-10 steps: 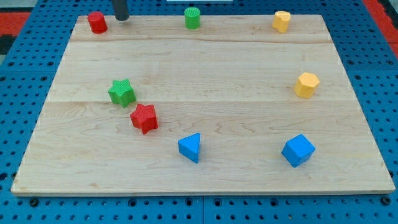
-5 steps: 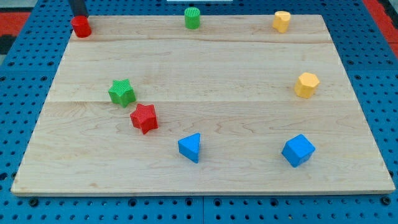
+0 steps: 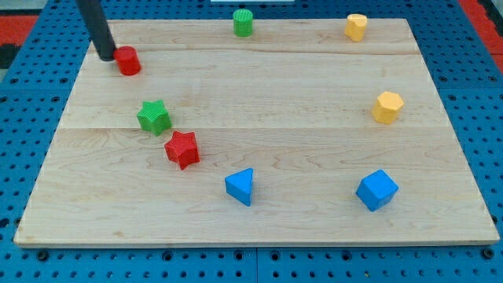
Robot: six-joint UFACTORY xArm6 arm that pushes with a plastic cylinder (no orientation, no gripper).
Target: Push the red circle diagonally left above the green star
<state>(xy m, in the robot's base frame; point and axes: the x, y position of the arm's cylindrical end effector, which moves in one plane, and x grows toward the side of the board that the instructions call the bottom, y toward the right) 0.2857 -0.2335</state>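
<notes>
The red circle point(image 3: 128, 60) is a small red cylinder near the board's upper left. My tip point(image 3: 106, 56) stands just to its left, touching or nearly touching it. The green star point(image 3: 154, 117) lies below and a little right of the red circle, about a block's width of bare wood between them. A red star point(image 3: 182, 149) sits close to the green star's lower right.
A green cylinder point(image 3: 244, 23) stands at the top middle and a yellow block point(image 3: 356, 27) at the top right. A yellow hexagon point(image 3: 387, 107) is at the right. A blue triangle point(image 3: 240, 187) and a blue cube point(image 3: 376, 189) lie near the bottom. The wooden board point(image 3: 259, 212) rests on a blue pegboard.
The red circle was shoved left to the board's top-left corner, then down and right towards the green star. My tip went from its right to its upper left, following it.
</notes>
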